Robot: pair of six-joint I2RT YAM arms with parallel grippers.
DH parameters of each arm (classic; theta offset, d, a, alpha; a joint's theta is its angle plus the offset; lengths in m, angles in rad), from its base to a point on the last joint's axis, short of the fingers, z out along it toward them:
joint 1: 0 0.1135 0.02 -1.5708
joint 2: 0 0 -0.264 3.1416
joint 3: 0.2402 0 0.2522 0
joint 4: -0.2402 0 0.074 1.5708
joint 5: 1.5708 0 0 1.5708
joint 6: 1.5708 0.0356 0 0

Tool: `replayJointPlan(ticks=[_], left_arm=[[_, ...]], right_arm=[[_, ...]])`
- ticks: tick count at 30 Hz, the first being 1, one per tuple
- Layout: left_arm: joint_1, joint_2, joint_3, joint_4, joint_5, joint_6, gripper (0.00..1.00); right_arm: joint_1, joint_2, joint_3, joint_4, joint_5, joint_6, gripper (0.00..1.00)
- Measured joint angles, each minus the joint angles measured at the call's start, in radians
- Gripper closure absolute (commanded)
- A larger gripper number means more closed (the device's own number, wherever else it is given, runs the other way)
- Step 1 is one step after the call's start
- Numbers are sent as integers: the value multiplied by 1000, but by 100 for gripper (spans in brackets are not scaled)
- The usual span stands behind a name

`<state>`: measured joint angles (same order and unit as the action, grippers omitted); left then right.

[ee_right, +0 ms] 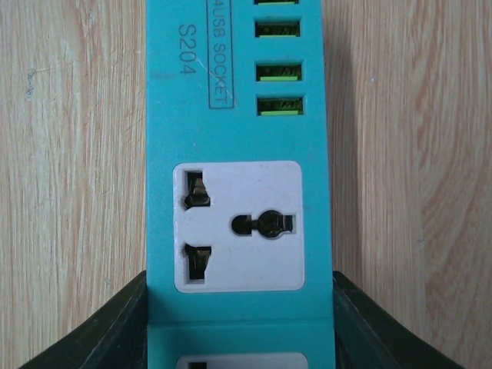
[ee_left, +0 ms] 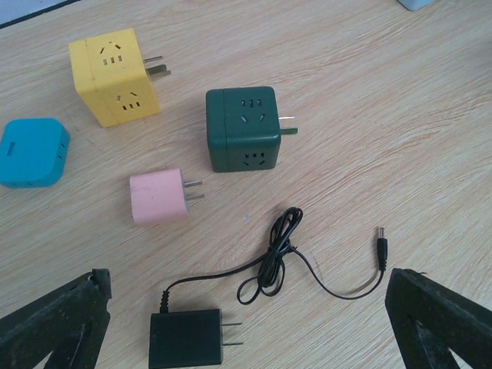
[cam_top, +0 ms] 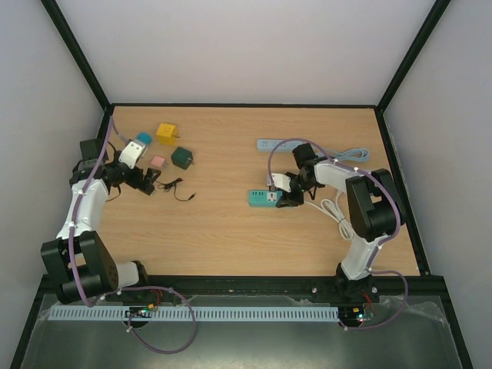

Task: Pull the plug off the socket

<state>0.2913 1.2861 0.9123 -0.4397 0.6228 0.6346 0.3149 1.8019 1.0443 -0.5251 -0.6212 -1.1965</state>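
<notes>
My right hand (ee_right: pixel 240 283) is clamped across the teal power strip (ee_right: pixel 177 138), a finger pressed to each long side. The strip lies right of the middle of the desk (cam_top: pixel 231 238), and the holes of its white socket (ee_right: pixel 237 225) are uncovered. My left hand (ee_left: pixel 247 280) hangs spread wide near the left edge, over the black plug adapter (ee_left: pixel 184 338) and its loose cord (ee_left: pixel 280 246).
</notes>
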Motion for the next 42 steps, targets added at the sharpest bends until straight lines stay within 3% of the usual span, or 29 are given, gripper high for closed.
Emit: replayJointPlan(ticks=[5, 7, 11, 16, 25, 33, 38, 42], left_arm=[[-7, 0, 0, 0, -2, 0, 1], [-10, 0, 0, -1, -3, 0, 1], [-11, -2, -2, -2, -3, 1, 1], [-11, -13, -4, -14, -2, 4, 1], [-22, -16, 35, -79, -4, 12, 1], [-28, 13, 253, -162, -32, -29, 1], [-28, 97, 433, -214, -74, -103, 1], [-13, 134, 477, -230, -78, -168, 0]], right_arm=[[0, -4, 0, -3, 6, 0, 60], [-3, -10, -3, -6, 14, 0, 55], [-10, -20, -9, -18, 39, 1, 24], [-16, -24, -13, -70, 96, 15, 11], [-16, -121, 95, -151, 43, 106, 4], [-16, -226, 266, -166, -23, 262, 2], [-16, -346, 270, -97, -25, 428, 2], [-18, -470, 221, 42, 11, 593, 2]])
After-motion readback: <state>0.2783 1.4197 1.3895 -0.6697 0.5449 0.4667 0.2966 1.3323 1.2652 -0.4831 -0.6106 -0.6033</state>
